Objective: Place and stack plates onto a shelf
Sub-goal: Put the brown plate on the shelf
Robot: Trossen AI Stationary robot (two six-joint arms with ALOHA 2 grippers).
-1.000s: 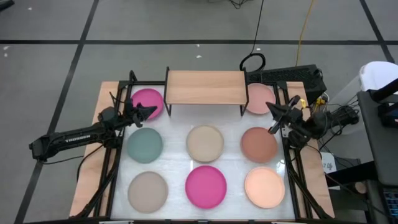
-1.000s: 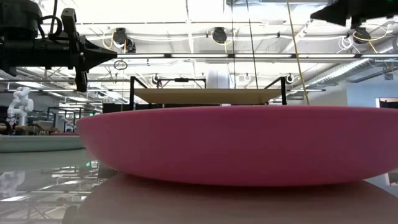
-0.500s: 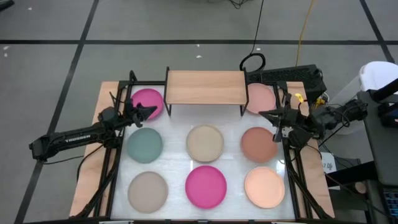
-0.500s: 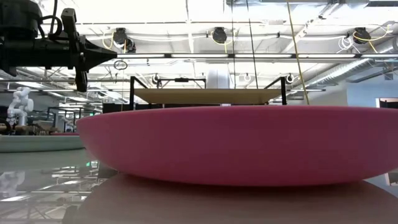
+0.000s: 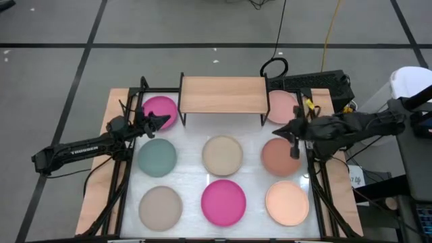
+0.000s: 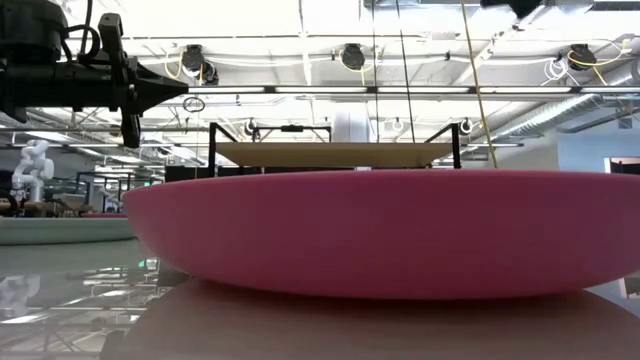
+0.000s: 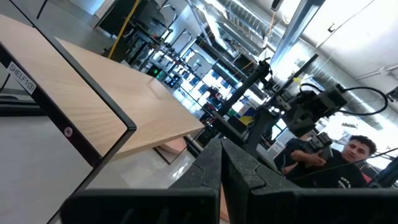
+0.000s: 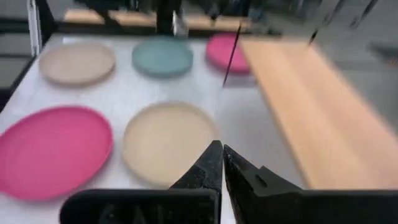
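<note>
Plates lie in a grid on the white table (image 5: 189, 158), none on the shelf (image 5: 223, 94), whose light wooden top stands bare at the table's far edge on thin black legs. In the high view, one magenta plate (image 5: 160, 110) sits just left of the shelf, partly under the left gripper (image 5: 164, 120), and a pale pink plate (image 5: 281, 106) sits just right of the shelf. The middle row holds a teal plate (image 5: 157, 155), a beige plate (image 5: 223, 154) and a brown plate (image 5: 280, 156); the near row holds a taupe plate (image 5: 160, 206), a second magenta plate (image 5: 223, 201) and a peach plate (image 5: 287, 202). Left gripper: fingers pressed together with nothing between them, as the left wrist view shows (image 7: 221, 163), held above the near edge of the far magenta plate. Right gripper (image 5: 286, 129): fingers likewise pressed together and empty in the right wrist view (image 8: 221, 160), reaching in from the table's right side to hang between the pale pink and brown plates, pointing toward the beige plate (image 8: 166, 142). In the low view the near magenta plate (image 6: 380, 232) fills the foreground, with the shelf (image 6: 335, 153) behind it. A person (image 7: 336, 163) shows in the room beyond the table in the left wrist view.
</note>
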